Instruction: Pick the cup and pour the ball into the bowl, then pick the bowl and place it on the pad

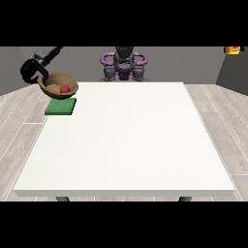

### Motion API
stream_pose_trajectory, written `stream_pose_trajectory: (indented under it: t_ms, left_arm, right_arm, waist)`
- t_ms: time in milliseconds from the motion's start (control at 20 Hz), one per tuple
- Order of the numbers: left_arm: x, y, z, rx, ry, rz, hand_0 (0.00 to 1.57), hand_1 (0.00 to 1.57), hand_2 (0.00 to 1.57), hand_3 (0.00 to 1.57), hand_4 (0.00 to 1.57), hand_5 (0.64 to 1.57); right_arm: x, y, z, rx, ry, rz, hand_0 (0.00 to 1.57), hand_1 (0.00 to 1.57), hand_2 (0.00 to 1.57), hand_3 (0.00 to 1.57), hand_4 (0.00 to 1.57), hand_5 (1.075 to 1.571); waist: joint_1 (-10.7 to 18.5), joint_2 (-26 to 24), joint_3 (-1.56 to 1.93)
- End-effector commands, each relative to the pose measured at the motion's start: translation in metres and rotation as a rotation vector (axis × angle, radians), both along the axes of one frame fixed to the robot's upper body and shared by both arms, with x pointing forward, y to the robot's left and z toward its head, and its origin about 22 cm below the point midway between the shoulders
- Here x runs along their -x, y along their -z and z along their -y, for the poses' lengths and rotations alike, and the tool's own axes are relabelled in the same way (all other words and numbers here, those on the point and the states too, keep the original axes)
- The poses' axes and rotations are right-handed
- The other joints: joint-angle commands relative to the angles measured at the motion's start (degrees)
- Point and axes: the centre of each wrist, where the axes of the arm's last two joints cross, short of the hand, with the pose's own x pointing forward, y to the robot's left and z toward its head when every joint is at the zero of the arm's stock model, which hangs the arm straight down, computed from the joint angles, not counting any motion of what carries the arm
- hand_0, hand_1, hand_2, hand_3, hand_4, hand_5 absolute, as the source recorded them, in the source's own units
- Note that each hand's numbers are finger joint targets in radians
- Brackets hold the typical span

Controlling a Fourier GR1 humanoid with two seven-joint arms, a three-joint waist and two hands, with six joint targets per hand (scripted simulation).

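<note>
A brown wooden bowl (54,82) is held in the air at the table's far left corner, tilted a little, with a red ball (64,88) inside it. The black hand at the view's left (31,70) is curled over the bowl's left rim. Just below the bowl and a little nearer the camera, a green square pad (61,107) lies flat on the white table (126,145). The bowl hangs above the pad's far edge and does not rest on it. The cup shows at the top right corner of the view. The other hand is out of sight.
The robot's torso with purple rings (124,62) stands behind the table's far edge. A small yellow and red cup (233,49) sits at the top right corner of the view, off the table. Wooden floor surrounds the table.
</note>
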Motion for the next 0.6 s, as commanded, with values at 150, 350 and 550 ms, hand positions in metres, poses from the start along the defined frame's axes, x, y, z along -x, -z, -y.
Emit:
stream_pose_trajectory:
  t_ms: [150,350,550]
  left_arm:
    - [0.013,0.012,-0.017,-0.017,-0.006,0.009,0.0,0.0,0.0,0.0,1.22,1.553]
    - [0.013,0.015,-0.025,-0.01,-0.032,0.043,0.0,0.0,0.0,0.0,1.21,1.553]
    - [0.013,-0.001,-0.014,-0.041,-0.007,0.057,0.0,0.0,0.0,0.0,1.21,1.555]
  right_arm:
    - [0.009,0.011,0.017,-0.034,0.035,0.021,1.57,1.57,1.57,0.49,1.07,1.568]
    - [-0.006,0.026,-0.012,-0.094,-0.026,0.038,1.57,1.57,1.57,0.44,1.06,1.569]
    - [0.001,0.044,-0.002,-0.142,0.002,0.046,1.57,1.57,1.57,0.54,1.02,1.571]
  waist:
    - [0.94,2.34,0.04]
    - [-0.91,3.42,0.01]
    - [1.32,3.97,0.06]
